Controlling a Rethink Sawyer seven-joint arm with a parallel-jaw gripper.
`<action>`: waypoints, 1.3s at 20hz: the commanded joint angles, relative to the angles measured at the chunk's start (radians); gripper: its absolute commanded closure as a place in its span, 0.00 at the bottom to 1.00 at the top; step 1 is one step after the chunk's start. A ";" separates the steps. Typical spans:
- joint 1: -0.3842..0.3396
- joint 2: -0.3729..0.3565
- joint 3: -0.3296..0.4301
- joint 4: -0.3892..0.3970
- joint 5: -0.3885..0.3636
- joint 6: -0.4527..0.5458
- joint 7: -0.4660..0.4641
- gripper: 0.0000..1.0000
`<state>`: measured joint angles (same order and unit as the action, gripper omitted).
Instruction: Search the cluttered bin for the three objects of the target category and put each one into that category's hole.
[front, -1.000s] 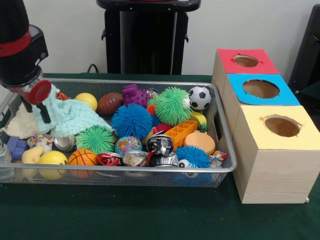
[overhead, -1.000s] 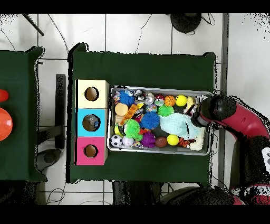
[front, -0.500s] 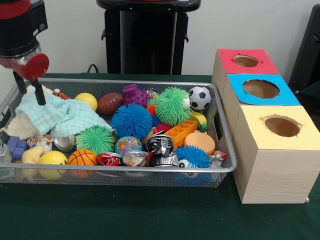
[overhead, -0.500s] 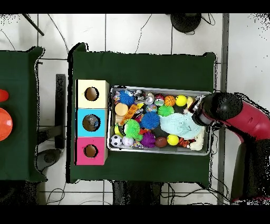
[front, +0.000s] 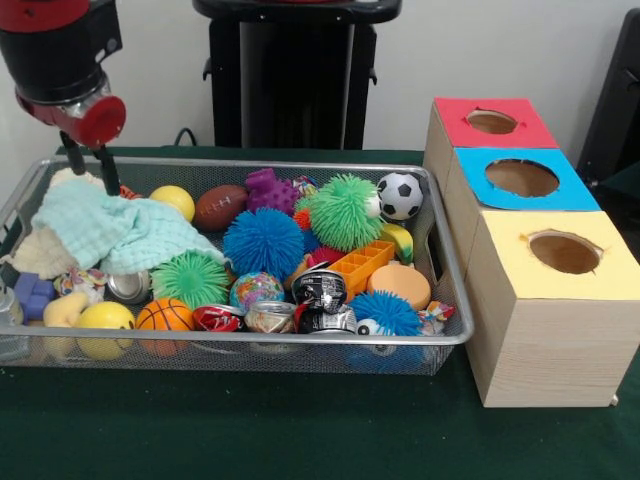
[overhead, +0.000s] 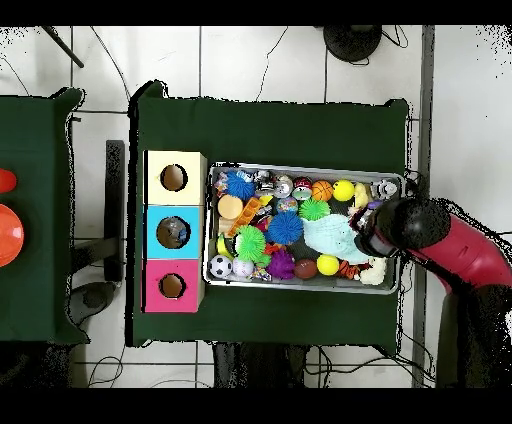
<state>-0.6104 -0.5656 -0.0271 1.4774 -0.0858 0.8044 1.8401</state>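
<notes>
Hanging at the wire bin's (front: 452, 300) end farthest from the boxes, your gripper (front: 88, 160) shows two dark fingers (front: 105, 168) wide open, gripping nothing, tips just above the mint cloth (front: 115, 232).

Contents you can check:
- mint cloth, draped over a cream plush (front: 35, 250)
- spiky balls: blue (front: 263, 243), green (front: 345, 212), small green (front: 190, 278)
- soccer ball (front: 400, 196), football (front: 220, 207), basketball (front: 164, 315), yellow ball (front: 174, 200)
- orange tray (front: 360, 266), crushed cans (front: 270, 317)

Beside the bin: red box (front: 490, 123), blue box (front: 520, 178), yellow box (front: 560, 253), each with one hole on top.
</notes>
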 joint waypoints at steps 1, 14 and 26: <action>0.026 0.073 0.043 0.197 0.010 -0.200 0.169 0.00; 0.113 0.072 0.027 0.218 0.094 -0.212 0.228 0.00; 0.149 0.126 0.021 0.162 0.168 -0.226 0.219 0.00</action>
<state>-0.4763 -0.5014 -0.0271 1.6466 0.0146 0.5687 1.8403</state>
